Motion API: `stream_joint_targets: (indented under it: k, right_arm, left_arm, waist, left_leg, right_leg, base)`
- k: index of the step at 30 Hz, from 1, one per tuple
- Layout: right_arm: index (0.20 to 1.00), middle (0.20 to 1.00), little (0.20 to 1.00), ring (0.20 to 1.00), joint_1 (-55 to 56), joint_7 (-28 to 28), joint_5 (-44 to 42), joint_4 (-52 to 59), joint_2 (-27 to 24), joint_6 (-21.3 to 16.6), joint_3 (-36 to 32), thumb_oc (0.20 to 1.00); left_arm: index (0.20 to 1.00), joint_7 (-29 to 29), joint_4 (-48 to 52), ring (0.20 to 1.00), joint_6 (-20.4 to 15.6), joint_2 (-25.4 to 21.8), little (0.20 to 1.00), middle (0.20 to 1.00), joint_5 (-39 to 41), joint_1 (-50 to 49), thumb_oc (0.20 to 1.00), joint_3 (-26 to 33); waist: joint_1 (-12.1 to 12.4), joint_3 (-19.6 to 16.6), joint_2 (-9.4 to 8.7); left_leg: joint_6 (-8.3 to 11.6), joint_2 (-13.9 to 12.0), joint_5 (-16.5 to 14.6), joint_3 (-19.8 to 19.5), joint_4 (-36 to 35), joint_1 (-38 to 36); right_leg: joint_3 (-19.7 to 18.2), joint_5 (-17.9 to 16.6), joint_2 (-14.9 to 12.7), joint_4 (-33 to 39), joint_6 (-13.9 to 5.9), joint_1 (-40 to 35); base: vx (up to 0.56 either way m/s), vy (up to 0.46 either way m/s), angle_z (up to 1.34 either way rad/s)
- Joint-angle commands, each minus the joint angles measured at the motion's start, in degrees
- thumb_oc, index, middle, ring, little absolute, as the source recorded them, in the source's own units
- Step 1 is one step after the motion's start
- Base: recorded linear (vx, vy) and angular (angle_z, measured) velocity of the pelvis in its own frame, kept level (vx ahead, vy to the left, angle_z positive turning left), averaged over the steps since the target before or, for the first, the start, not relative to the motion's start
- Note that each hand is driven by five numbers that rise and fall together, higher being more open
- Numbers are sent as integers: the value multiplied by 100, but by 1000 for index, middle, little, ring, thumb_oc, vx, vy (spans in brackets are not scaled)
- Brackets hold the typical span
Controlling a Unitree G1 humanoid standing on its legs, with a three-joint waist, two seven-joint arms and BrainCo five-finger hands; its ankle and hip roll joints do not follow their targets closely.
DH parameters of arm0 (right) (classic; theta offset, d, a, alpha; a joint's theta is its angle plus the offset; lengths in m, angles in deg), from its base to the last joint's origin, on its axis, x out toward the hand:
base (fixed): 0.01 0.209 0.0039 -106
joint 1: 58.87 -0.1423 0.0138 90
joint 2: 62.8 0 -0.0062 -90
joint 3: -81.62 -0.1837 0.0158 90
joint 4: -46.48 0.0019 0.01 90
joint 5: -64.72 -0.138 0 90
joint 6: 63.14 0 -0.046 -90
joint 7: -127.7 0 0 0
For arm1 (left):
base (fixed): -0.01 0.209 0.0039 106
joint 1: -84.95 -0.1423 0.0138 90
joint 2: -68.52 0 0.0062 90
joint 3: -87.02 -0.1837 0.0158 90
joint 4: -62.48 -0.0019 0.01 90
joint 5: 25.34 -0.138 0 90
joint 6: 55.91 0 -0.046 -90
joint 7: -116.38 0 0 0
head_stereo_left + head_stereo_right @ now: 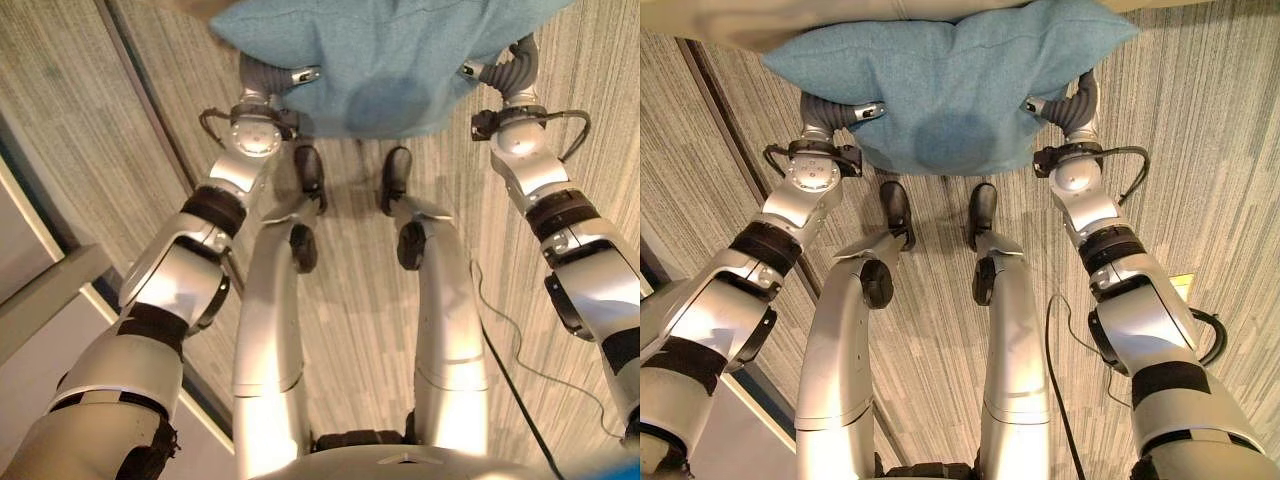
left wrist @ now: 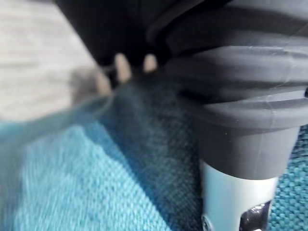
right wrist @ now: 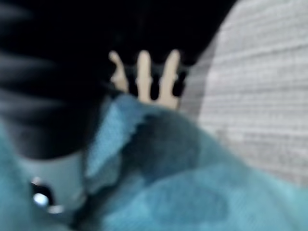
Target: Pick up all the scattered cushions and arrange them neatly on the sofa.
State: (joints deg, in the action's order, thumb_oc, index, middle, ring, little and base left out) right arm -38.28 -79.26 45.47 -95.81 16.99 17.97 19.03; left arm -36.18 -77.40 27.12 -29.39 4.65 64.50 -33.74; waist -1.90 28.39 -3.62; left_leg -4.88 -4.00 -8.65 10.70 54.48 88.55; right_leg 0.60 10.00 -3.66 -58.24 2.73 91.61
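A teal cushion (image 1: 950,90) hangs above the carpet in front of me, carried between both hands. My left hand (image 1: 835,110) presses its left side, and the left wrist view shows straight fingers (image 2: 122,67) lying along the fabric (image 2: 96,183). On the cushion's right side is my right hand (image 1: 1070,105). Its fingers (image 3: 144,72) stretch out straight past the cushion's edge (image 3: 159,183) in the right wrist view. Part of each palm is hidden behind the cushion.
Striped grey-beige carpet (image 1: 1200,150) lies all around. A dark strip (image 1: 150,110) runs diagonally across the floor on my left, with a pale panel (image 1: 30,250) beyond it. A beige surface (image 1: 790,20) shows just past the cushion's far edge.
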Motion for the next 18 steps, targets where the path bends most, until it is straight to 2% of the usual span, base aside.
stream_joint_targets:
  k: [1,2,3,4,11,12,18]
  right_arm:
    - [1000,1000,1000,1000,-214,238,-266,438,525,-332,464,1000]
    - [460,460,460,460,-221,248,-374,559,618,-395,454,460]
    - [460,460,460,460,-216,248,-376,564,617,-394,455,460]
    - [200,200,200,200,-218,237,-428,647,688,-428,430,200]
    - [200,200,200,200,-58,155,-293,1621,588,-610,197,200]
    - [200,200,200,200,81,129,-123,1787,427,-591,79,200]
    - [200,200,200,200,592,160,4,2255,354,-624,-223,200]
  left_arm:
    - [1000,-153,131,1000,-259,578,1000,1000,199,289,1000,51]
    - [354,-121,223,354,-303,615,354,354,283,296,354,77]
    - [354,-118,229,354,-301,613,354,354,284,290,354,77]
    - [200,-97,309,200,-330,610,200,200,303,291,200,108]
    - [200,-25,1062,200,-660,227,200,200,755,70,200,498]
    - [200,-16,1352,200,-807,143,200,200,895,-89,200,655]
    - [200,-74,1956,200,-896,182,200,200,772,-621,200,824]
  waist:
    - [-58,-196,319]
    - [-42,-202,338]
    - [-42,-205,340]
    - [-32,-213,347]
    - [-30,-452,326]
    - [-41,-625,339]
    - [-58,-943,345]
  left_leg:
    - [0,260,-250,-607,325,137]
    - [3,262,-239,-625,327,137]
    - [5,262,-240,-629,327,137]
    - [4,265,-238,-634,326,137]
    - [19,298,-228,-615,253,137]
    - [19,287,-229,-597,218,135]
    - [38,293,-207,-466,-148,-198]
  right_leg:
    - [-2,-842,144,725,-286,-166]
    - [11,-835,156,729,-285,-166]
    - [14,-835,156,728,-284,-166]
    - [20,-830,160,728,-282,-166]
    - [89,-799,178,746,-267,-166]
    - [130,-776,184,784,-267,-166]
    - [150,-772,158,1000,-292,-395]
  base:
    - [8,-8,4]
    - [8,-1,4]
    - [0,0,0]
    - [0,0,0]
    - [4,-2,1]
    - [0,0,0]
    - [-2,-2,1]
